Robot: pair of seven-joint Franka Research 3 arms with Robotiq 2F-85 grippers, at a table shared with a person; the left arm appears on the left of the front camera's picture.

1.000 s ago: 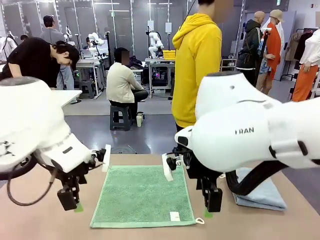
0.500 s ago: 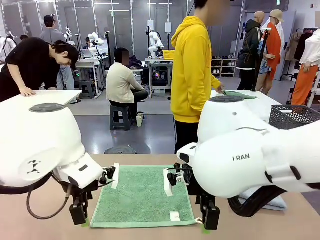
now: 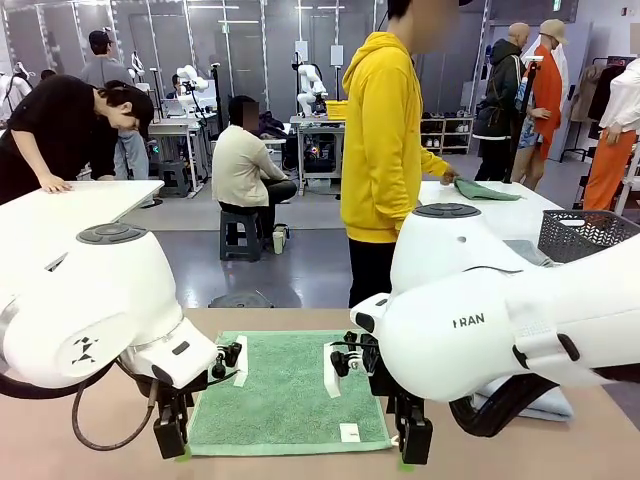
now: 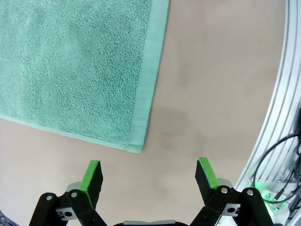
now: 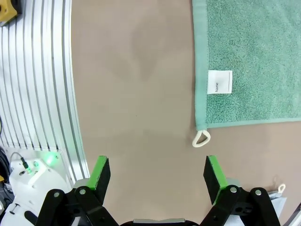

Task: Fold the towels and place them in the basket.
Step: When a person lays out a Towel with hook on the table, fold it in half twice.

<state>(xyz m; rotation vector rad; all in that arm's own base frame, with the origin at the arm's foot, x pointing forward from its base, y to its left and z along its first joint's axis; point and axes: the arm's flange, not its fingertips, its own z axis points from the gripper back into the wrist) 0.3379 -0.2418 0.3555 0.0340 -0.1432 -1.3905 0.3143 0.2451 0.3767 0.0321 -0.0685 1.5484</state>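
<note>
Robotics lab in working hours: a white left arm [image 3: 95,320] and right arm [image 3: 500,315] lean over a brown bench [image 3: 30,450] in an open hall with a grey floor [image 3: 290,265]. Behind, one person [image 3: 60,120] bends over a white bench [image 3: 70,205] and another [image 3: 245,160] sits on a stool. Ribbed aluminium framing [image 5: 42,94] edges the station.

Shells of the left arm [image 3: 90,310] and right arm [image 3: 500,320]: glossy white, bulbous, each topped with a flat grey round cap [image 3: 112,233]. Dark lettering "FRAN" [image 3: 468,322] on the right arm. Black cable [image 3: 100,440] looped beneath the left arm. The left gripper [image 4: 149,174] and right gripper [image 5: 157,174]: black linkages, silver screws [image 5: 231,189], green pads [image 4: 90,176]. Person [image 3: 385,140]: yellow hoodie, dark trousers.
</note>
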